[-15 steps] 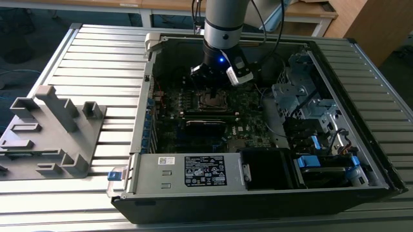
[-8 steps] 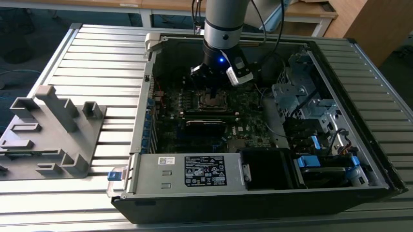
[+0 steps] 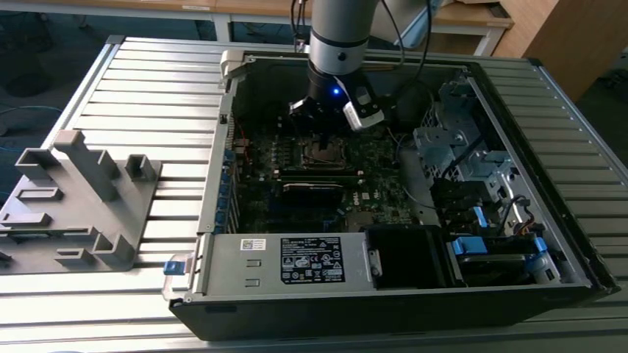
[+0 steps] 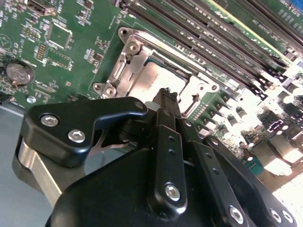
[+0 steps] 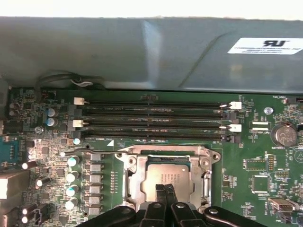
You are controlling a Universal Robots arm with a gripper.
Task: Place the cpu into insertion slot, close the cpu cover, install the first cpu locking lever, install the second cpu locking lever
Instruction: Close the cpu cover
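The tool (image 5: 165, 190), fingers pressed together, has its tips right at the chip (image 5: 175, 172). The chip sits in its socket (image 5: 129, 182), at twelve o'clock from the grey power supply (image 3: 284, 261) in the exterior view.

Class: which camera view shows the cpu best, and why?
The first wrist view: the cpu faces the camera nearly square-on, its metal top largely unobstructed. The second wrist view shows it obliquely, partly behind the gripper. In the exterior view it sits far off beneath the gripper.
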